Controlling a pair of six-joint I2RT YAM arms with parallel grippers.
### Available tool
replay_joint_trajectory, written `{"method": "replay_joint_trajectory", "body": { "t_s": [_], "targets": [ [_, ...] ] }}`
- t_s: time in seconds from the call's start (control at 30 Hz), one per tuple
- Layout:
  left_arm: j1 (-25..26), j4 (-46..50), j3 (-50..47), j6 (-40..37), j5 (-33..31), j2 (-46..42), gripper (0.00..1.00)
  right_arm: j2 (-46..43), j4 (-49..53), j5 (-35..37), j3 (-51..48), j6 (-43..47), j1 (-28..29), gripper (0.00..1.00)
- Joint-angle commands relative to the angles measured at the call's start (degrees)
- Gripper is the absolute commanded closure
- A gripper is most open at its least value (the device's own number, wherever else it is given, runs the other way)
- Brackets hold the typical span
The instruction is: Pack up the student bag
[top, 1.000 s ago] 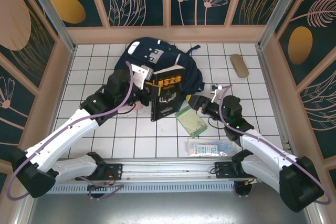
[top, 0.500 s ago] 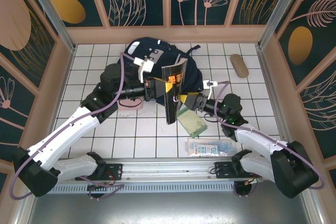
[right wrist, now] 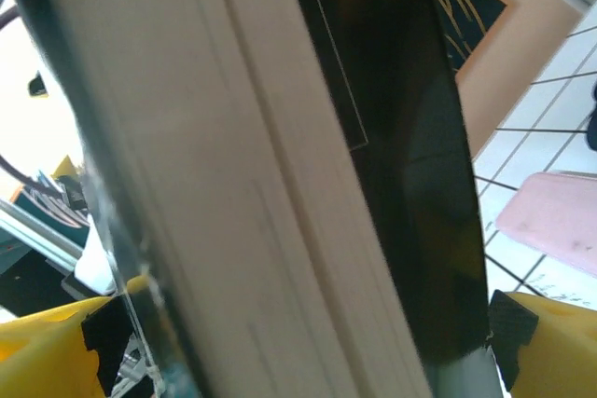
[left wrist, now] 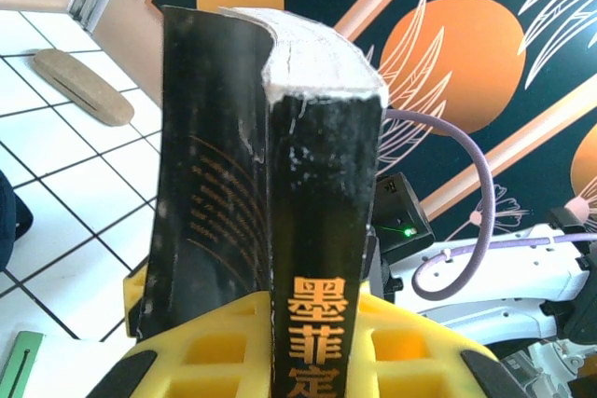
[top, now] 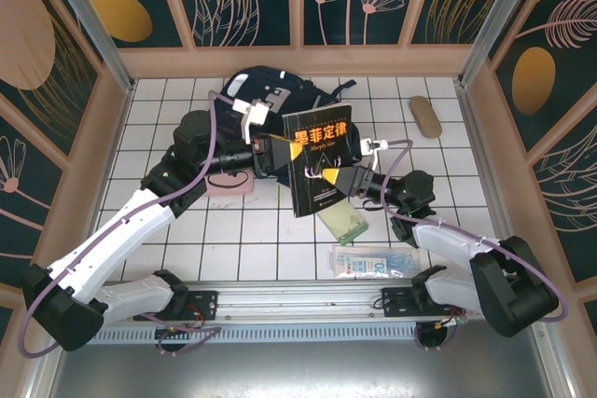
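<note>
Since 1 s back: book [top: 320, 160] has swung from edge-on & tilted to cover-up, facing the overhead cam, and shifted rt. My right gripper [top: 341, 178] has come in to its lower rt corner.

Table [top: 168, 230]: white tile, walled round.

Student bag [top: 261, 79]: navy, lying at far-middle of table. Near part is hidden behind book & my left wrist. Book is not in it.

Book: black cover, orange title chars, held up off the table btwn my two arms.

Left gripper [top: 277, 150]: nearly closed, clamped on book's left side. Left wrist cam shows yellow fingers [left wrist: 410, 342] either side of the spine.

Right gripper: jaws spread wide. In rt wrist cam the book's page edge sits btwn the yellow fingers [right wrist: 47, 342]. Can't tell if pads touch it, so no grip I can confirm.

Green pad [top: 343, 219]: flat on tiles, just below book's lower rt corner, under my rt gripper.

Clear packet [top: 368, 261]: near edge, beside rt arm.

Pink pouch [top: 229, 186]: on tiles under left forearm, partly hidden.

Tan case [top: 425, 116]: far rt, well apart from the rest.
</note>
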State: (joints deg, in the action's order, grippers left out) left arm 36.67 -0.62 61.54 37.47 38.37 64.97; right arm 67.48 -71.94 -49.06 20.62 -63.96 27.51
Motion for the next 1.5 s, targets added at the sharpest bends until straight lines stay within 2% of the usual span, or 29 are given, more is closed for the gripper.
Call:
{"method": "replay_joint_trajectory", "body": {
  "t_s": [0.0, 0.1, 0.2, 0.3, 0.5, 0.8, 1.33, 1.47],
  "targets": [
    [-0.8, -2.9, 1.3, -1.6, -0.4, -0.3, 1.0, 1.0, -12.4, -2.8, 0.5, -4.3, 0.3, 0.01],
    [-1.1, -2.0, 1.4, -2.1, -1.2, 0.0, 1.0, 1.4, -15.3, -3.1, 0.6, -6.9, 0.2, 0.03],
    [-1.3, -1.3, 0.9, -2.5, -2.0, 0.1, 1.0, -1.0, -12.4, -1.8, 0.2, -6.6, -0.5, 0.06],
    [-1.3, -1.5, 0.7, -2.3, -2.1, -0.2, 1.0, -4.3, -9.5, -0.7, -0.6, -5.8, -1.6, 0.02],
    [-1.4, -2.6, 3.4, -0.4, -0.3, 0.1, 1.0, -7.8, 6.2, 1.6, -0.5, 2.4, -2.1, 0.01],
    [-1.4, -5.7, 3.7, 3.9, 3.6, -0.4, 1.0, -6.2, 4.4, 0.6, -0.8, 1.2, -4.9, 0.01],
    [-1.4, -7.1, 3.3, 6.1, 4.3, -1.1, 1.0, -4.0, -6.3, -7.9, 2.5, -8.8, -6.3, 0.01],
    [-1.4, -5.3, 2.5, 4.8, 3.3, 0.4, 1.0, -6.4, -3.6, -8.3, 3.8, -8.5, -6.3, 0.05]
  ]
}}
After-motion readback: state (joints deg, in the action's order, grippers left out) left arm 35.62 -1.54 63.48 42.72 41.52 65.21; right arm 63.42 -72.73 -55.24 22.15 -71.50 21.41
